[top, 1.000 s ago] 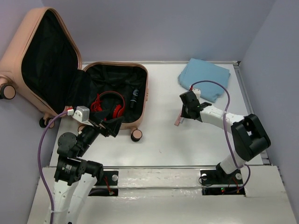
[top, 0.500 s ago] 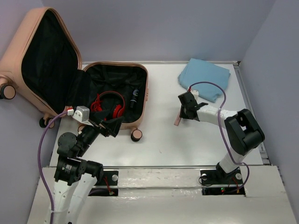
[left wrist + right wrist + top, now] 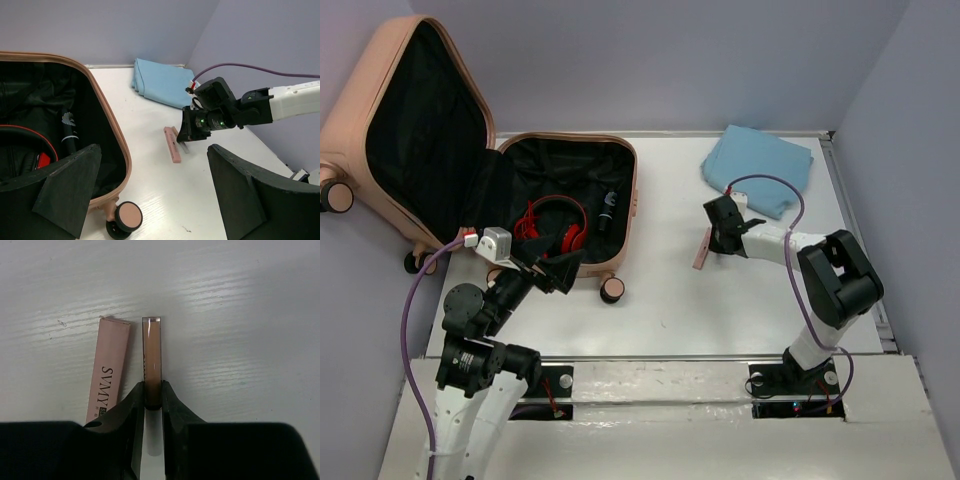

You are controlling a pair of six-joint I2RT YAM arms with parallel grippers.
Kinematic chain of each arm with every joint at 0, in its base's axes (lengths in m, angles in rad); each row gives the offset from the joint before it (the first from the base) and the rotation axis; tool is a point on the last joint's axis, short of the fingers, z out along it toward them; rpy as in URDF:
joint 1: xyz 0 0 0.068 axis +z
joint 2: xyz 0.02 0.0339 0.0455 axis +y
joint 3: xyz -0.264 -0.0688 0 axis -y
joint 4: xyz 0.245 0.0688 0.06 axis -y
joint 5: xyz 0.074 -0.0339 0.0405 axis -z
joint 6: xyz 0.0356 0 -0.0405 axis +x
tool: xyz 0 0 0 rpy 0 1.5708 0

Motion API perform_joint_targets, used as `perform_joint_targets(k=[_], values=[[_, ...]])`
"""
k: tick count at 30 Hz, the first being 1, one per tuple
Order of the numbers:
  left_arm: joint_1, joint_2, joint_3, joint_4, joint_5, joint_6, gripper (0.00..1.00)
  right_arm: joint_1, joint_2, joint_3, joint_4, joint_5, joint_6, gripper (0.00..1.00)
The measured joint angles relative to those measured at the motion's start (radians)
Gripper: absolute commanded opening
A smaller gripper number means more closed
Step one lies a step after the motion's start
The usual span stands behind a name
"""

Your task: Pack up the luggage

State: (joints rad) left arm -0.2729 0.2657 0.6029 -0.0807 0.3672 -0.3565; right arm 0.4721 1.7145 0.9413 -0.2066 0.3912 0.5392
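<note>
right pincer gripping slim tube, left pincer wide, white table, lilac walls

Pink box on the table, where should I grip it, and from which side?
Probably pinch the pink box across its narrow width near mid-length, from above: it lies flat, long and slim. The tube close alongside leaves little finger room.

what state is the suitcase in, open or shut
Open: the lid of the luggage is swung up and back, the black lining is exposed, and red headphones lie in the lower half.
</note>
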Motion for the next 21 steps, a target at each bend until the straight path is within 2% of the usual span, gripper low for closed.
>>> perform_joint_targets(k=[5,10,12,15,17,19,21], values=[[0.000,0.000,0.000,0.000,0.000,0.000,0.99,-0.001,-0.043,-0.011,-0.025,0.003,-0.013,0.11],[0.000,0.000,0.000,0.000,0.000,0.000,0.99,0.017,-0.199,0.004,-0.048,-0.026,-0.034,0.11],[0.000,0.000,0.000,0.000,0.000,0.000,0.99,0.051,-0.218,0.049,-0.046,-0.050,-0.038,0.11],[0.000,0.000,0.000,0.000,0.000,0.000,0.99,0.137,-0.139,0.242,-0.058,-0.109,-0.045,0.11],[0.001,0.000,0.000,0.000,0.000,0.000,0.99,0.188,-0.030,0.430,-0.060,-0.154,-0.050,0.44],[0.002,0.000,0.000,0.000,0.000,0.000,0.99,0.220,0.083,0.605,-0.053,-0.206,-0.050,0.71],[0.005,0.000,0.000,0.000,0.000,0.000,0.99,0.245,0.195,0.790,-0.049,-0.259,-0.049,0.79]])
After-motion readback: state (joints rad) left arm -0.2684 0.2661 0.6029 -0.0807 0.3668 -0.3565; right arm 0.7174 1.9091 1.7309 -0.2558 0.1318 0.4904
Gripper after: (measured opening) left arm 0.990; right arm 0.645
